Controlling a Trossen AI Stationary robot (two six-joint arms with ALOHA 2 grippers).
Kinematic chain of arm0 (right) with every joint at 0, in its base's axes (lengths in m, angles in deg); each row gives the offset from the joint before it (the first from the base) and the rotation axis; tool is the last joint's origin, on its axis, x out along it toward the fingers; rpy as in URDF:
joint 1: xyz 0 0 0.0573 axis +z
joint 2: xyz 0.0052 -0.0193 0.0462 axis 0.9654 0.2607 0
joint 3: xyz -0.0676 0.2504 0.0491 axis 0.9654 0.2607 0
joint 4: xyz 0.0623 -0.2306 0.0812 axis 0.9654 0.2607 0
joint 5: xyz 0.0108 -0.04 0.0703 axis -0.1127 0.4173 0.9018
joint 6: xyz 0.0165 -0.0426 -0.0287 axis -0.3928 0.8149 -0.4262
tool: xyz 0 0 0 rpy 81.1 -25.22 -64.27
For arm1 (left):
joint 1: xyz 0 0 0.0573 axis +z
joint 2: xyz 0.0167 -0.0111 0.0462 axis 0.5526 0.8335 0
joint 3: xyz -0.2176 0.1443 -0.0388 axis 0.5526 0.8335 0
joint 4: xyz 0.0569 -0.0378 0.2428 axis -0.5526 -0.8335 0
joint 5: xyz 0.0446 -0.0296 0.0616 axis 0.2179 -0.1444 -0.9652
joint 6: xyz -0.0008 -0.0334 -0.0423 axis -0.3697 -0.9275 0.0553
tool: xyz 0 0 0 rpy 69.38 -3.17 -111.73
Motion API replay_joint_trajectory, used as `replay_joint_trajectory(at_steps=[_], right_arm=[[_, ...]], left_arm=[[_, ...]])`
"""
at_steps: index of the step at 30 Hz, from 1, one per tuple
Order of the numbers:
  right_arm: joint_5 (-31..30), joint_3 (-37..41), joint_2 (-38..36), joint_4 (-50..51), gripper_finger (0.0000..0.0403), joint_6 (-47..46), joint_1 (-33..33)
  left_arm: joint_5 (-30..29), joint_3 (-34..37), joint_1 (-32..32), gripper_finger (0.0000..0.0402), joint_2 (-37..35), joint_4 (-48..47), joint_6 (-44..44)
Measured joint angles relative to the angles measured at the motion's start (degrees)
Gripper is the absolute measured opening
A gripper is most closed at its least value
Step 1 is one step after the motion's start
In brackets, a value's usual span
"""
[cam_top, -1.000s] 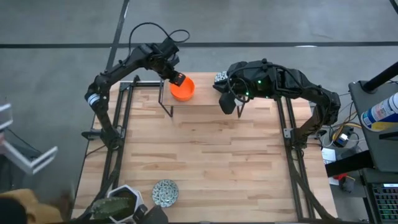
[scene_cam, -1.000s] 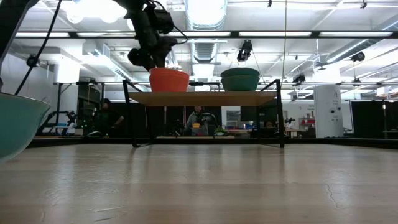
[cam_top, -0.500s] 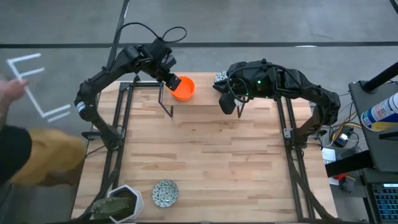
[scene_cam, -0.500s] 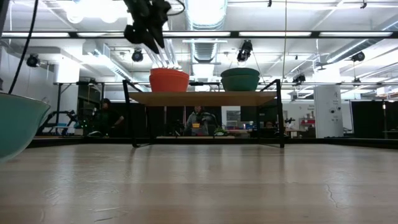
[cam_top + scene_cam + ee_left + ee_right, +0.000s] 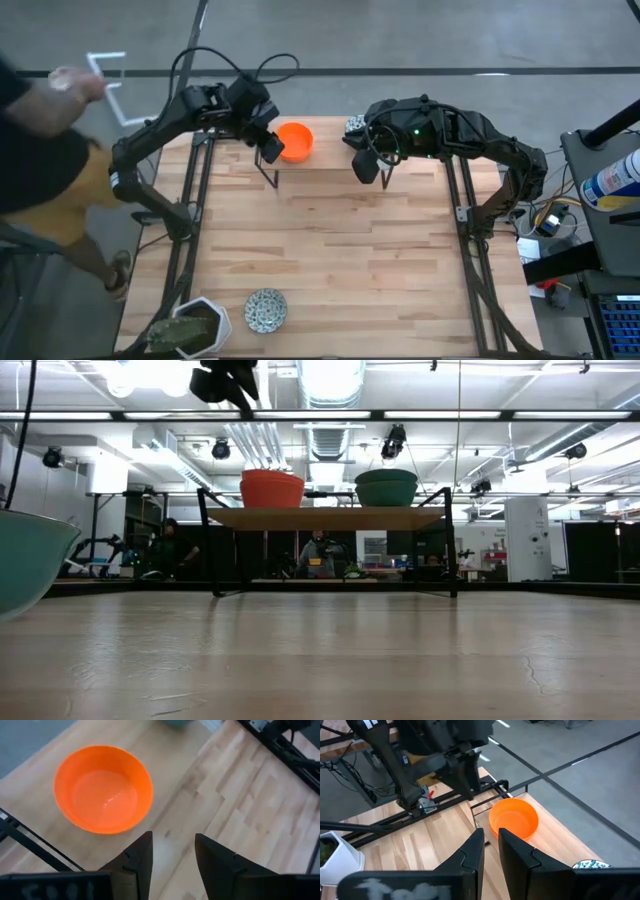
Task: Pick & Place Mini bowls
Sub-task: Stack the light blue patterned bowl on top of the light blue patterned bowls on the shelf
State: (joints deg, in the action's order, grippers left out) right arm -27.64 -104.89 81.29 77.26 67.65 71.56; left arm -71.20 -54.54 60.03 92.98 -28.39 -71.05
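Count: 1 orange mini bowl [image 5: 294,141] on the raised shelf [image 5: 320,157], 2 speckled mini bowls [image 5: 266,310], one by the right arm [image 5: 354,125]. 1 white plant pot [image 5: 195,326], 2 arms, 1 person [image 5: 40,160].

Speckled bowl by the right arm [image 5: 354,124]: you see only a small bit of it in the high view; the arm covers the rest.
Same bowl, right wrist view [image 5: 592,865]: the right gripper covers its lower part, so you see just its top part.
Big teal bowl [image 5: 25,565]: cut by the low view's side edge.
Left gripper [image 5: 225,380]: half out of the low view's top, too dark to tell how its fingers stand there.
Person beside the table [image 5: 40,150]: blurred and cut by the edge, and the white thing in their hand [image 5: 105,75] is too blurred to name.
Plant pot [image 5: 190,328]: cut off at the table's near corner.
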Motion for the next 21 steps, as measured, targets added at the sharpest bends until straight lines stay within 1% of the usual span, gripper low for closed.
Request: replay_joint_trajectory(at_steps=[6, 14, 21], right_arm=[[0.0, 0.0, 0.0, 0.0, 0.0052, 0.0, 0.07], [0.01, 0.0, 0.0, 0.0, 0.0052, -0.31, 0.09], [0.02, 0.0, 0.0, 0.0, 0.0052, -0.89, 0.09]], left_arm=[[-0.01, 0.0, -4.05, 0.0139, -1.33, -3.09, 0.14], [-0.13, 0.02, -10.53, 0.0139, -1.29, -3.61, 0.19], [-0.53, 1.65, -15.65, 0.0139, -1.26, -3.79, -3.09]])
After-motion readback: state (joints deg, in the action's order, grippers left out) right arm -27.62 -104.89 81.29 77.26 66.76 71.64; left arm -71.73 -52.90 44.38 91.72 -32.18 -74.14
